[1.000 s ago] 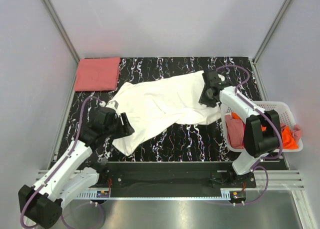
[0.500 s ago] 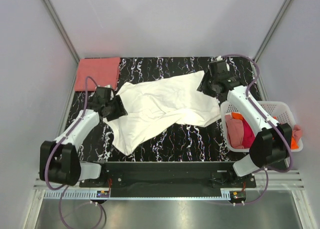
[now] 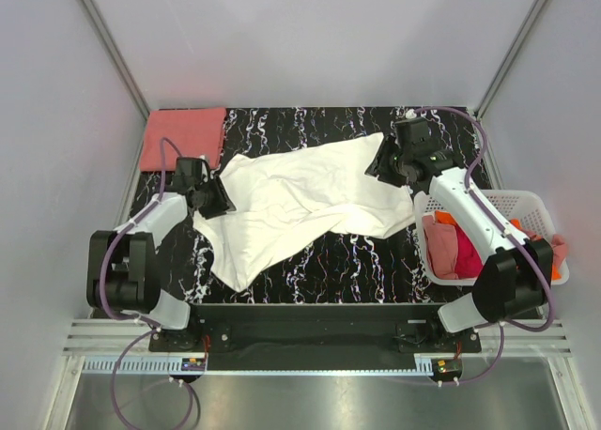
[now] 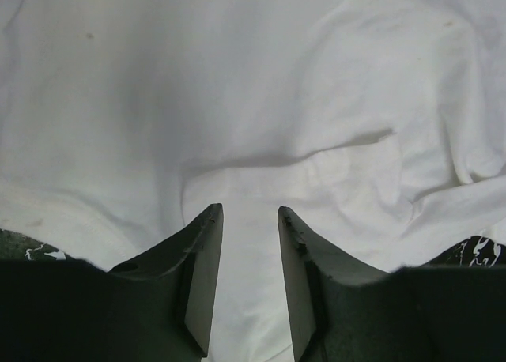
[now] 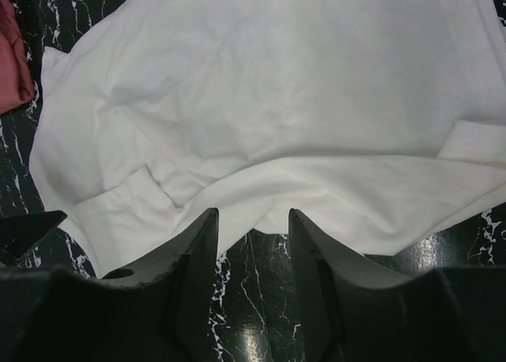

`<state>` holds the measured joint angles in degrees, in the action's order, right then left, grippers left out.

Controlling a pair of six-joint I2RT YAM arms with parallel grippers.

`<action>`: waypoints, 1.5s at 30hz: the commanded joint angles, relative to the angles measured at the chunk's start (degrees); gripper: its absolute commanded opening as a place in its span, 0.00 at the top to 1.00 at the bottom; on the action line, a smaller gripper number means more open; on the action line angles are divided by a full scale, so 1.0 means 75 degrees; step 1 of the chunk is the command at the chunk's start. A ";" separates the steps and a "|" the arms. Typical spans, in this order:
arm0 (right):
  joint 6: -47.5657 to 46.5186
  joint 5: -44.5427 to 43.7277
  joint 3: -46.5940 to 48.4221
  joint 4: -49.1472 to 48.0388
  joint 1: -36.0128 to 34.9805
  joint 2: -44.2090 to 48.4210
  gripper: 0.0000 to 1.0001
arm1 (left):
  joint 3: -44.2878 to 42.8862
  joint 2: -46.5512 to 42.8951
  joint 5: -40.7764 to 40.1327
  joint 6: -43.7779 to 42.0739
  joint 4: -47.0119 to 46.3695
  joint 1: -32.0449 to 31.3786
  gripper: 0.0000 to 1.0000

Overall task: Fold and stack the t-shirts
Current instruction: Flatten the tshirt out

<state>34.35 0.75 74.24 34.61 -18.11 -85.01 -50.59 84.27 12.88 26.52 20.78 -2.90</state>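
Note:
A cream-white t-shirt (image 3: 300, 200) lies spread and wrinkled across the black marble table. My left gripper (image 3: 218, 197) is at the shirt's left edge; in the left wrist view it (image 4: 247, 213) is open, low over the white cloth (image 4: 261, 101), with nothing pinched between the jaws. My right gripper (image 3: 380, 162) is at the shirt's back right edge; in the right wrist view it (image 5: 251, 216) is open, with the shirt's hem (image 5: 316, 188) just ahead of the fingertips and bare table between them. A folded salmon-pink t-shirt (image 3: 183, 137) lies at the back left corner.
A white slatted basket (image 3: 521, 197) stands at the right edge, holding a dusty pink shirt (image 3: 441, 238), a magenta shirt (image 3: 467, 252) and an orange shirt (image 3: 540, 256). Grey enclosure walls surround the table (image 3: 357, 256). The salmon-pink shirt also shows in the right wrist view (image 5: 12, 54).
My left arm has swung from the shirt's front left toward the back, to its left edge. My right gripper has moved toward the back at the shirt's right corner. The cloth has shifted slightly.

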 commanded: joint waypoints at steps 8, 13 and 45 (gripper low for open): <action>0.0037 0.0321 -0.0031 -0.0384 -0.0035 0.0495 0.52 | -0.0392 0.0553 -0.0709 -0.0290 -0.0075 0.0011 0.53; 0.0014 0.0356 -0.0043 -0.0419 -0.0023 0.0507 0.52 | -0.0426 0.0646 -0.0781 -0.0384 -0.0156 0.0011 0.51; 0.0365 0.0028 -0.0406 -0.0010 -0.0035 0.0648 0.50 | -0.0743 0.0706 0.0403 -0.0736 0.0101 -0.0012 1.00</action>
<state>35.66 2.42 71.68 33.98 -18.11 -80.16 -53.60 92.95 13.26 21.78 21.54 -3.01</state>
